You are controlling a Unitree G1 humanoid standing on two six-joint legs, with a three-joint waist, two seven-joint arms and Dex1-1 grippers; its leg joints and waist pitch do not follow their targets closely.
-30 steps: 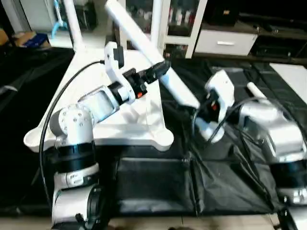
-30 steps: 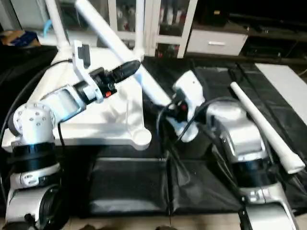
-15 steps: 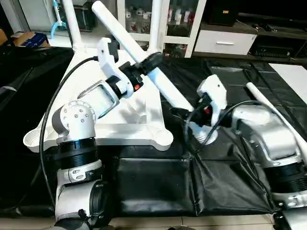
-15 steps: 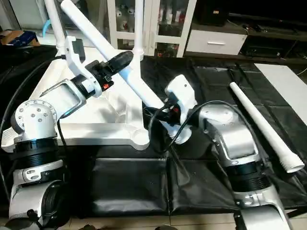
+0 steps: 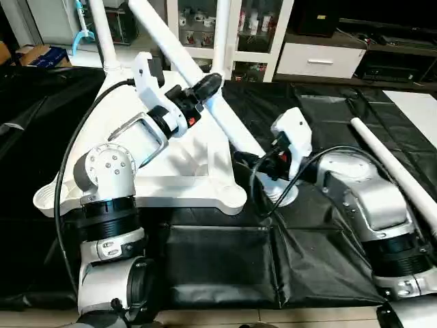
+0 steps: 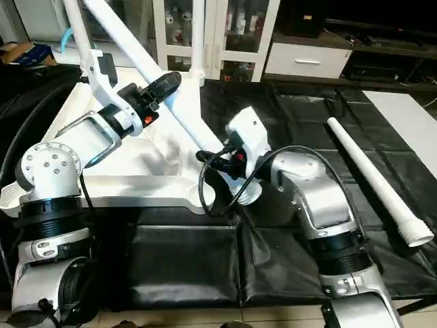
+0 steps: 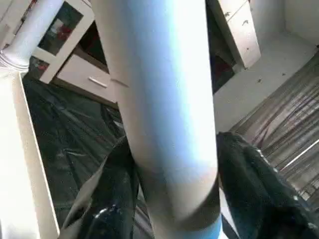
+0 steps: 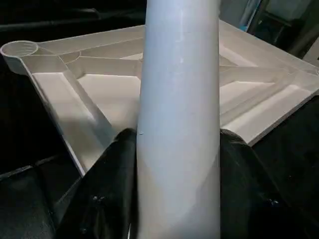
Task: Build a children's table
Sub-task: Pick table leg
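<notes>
A long white leg [image 5: 205,92] was held aslant over the upturned table top [image 5: 194,171], the right hand [image 5: 263,167] clamped on its lower end and the left hand [image 5: 205,87] set around its shaft higher up, though a firm grip there could not be told. Stiff, light and smooth, the tube was judged best gripped near the thick threaded end. Black sheeting [image 6: 205,266] covered the work table, another leg [image 6: 375,181] lay at the right, and cabinets [image 6: 225,34] stood behind.
</notes>
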